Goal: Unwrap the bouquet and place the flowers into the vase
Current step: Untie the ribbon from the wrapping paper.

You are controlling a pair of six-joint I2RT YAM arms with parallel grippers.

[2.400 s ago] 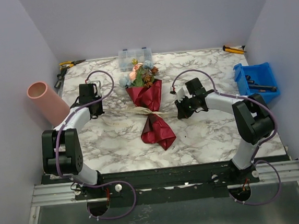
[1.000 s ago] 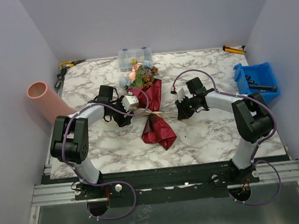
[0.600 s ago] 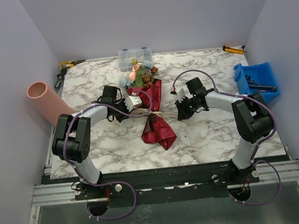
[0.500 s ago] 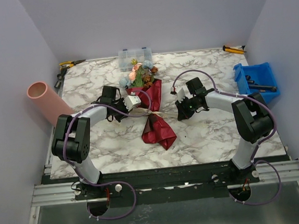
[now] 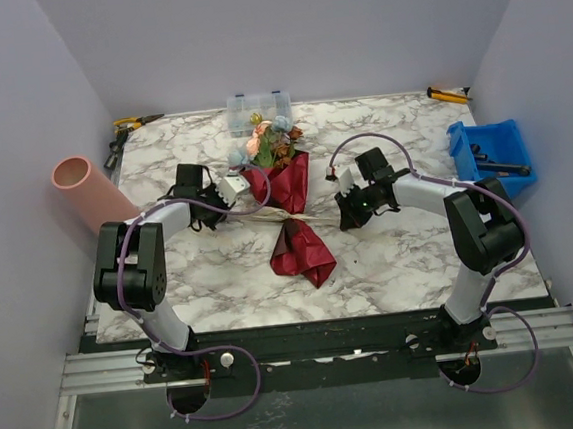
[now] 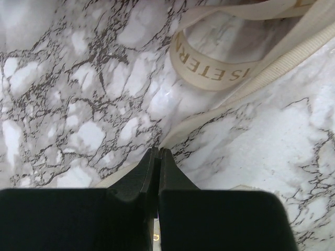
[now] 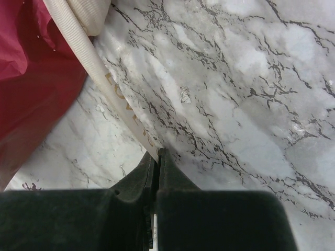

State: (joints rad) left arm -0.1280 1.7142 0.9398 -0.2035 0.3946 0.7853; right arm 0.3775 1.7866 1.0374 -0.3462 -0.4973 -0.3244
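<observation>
The bouquet [image 5: 290,214] lies in the middle of the marble table in its dark maroon wrap [image 7: 29,78], and the flowers [image 5: 265,144] point to the far side. A beige ribbon [image 5: 284,213] crosses its waist. My left gripper [image 5: 221,202] is left of the bouquet, shut on a ribbon strand [image 6: 209,117] that runs from its tips [image 6: 158,151] to a printed loop [image 6: 214,81]. My right gripper [image 5: 344,217] is to the right of the bouquet, shut on the other ribbon tail [image 7: 94,68] at its tips [image 7: 157,154]. The salmon-pink vase [image 5: 88,195] leans at the table's left edge.
A clear plastic organiser box [image 5: 259,107] stands behind the flowers. A blue bin [image 5: 492,154] with tools sits at the right edge. Yellow-handled pliers [image 5: 134,121] lie at the back left and an orange tool [image 5: 448,93] at the back right.
My left gripper, open over the ribbon a second ago, has shut on a strand and drawn back to the left. The right arm has stayed put.
</observation>
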